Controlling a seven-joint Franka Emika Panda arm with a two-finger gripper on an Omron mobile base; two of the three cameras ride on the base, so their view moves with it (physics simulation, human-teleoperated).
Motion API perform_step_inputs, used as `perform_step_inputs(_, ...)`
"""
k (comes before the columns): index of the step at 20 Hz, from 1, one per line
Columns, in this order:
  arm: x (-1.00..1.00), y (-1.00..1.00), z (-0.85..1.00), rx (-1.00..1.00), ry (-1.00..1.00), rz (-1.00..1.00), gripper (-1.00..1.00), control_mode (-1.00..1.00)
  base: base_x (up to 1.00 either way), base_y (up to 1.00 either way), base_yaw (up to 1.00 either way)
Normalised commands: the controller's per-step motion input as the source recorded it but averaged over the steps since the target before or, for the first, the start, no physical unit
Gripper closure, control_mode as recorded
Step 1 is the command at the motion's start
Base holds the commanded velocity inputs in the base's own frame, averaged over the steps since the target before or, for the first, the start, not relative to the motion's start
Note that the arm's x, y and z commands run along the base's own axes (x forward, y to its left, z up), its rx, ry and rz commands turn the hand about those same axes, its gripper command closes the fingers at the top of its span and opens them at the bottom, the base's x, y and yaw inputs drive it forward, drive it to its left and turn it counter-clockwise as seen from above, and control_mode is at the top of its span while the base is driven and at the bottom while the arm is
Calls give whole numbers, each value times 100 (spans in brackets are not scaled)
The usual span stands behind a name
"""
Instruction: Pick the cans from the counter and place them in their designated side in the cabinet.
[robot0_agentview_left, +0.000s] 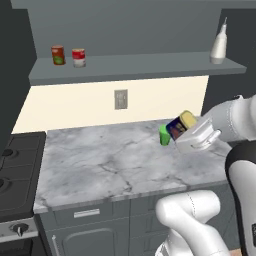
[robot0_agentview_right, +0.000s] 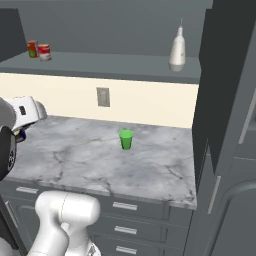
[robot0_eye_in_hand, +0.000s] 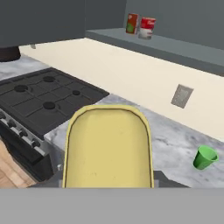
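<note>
- left base view: the claw (robot0_agentview_left: 186, 131) is closed on the dark blue can (robot0_agentview_left: 179, 125), held tilted in the air above the counter (robot0_agentview_left: 110, 165), yellow top pointing up and away. the green cup (robot0_agentview_left: 164, 135) sits just beyond and below it. up and far to the claw's left, the red-and-white can (robot0_agentview_left: 78, 57) already stands on the cabinet (robot0_agentview_left: 130, 67) shelf beside the red can with green label (robot0_agentview_left: 58, 55).
- right base view: the white bottle (robot0_agentview_right: 177, 50) stands on the shelf far off on the claw's other side, so keep the can away from that end (my judgement).
- hand view: the can's yellow top (robot0_eye_in_hand: 108, 146) sits right in front of the claw. lift above the shelf lip first, level the can, then set it down without nudging the two standing cans.
</note>
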Motion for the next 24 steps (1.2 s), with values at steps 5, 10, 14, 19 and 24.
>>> perform_step_inputs(5,-5,2,22,3,-10,0,100,-100,0,0,0)
perform_step_inputs(10,0,3,14,4,-8,0,100,-100,0,0,0)
perform_step_inputs(14,0,6,17,3,-8,0,100,-100,0,0,0)
perform_step_inputs(19,0,8,14,3,-4,0,100,-100,0,0,0)
perform_step_inputs(24,0,6,13,2,-2,0,100,-100,0,0,0)
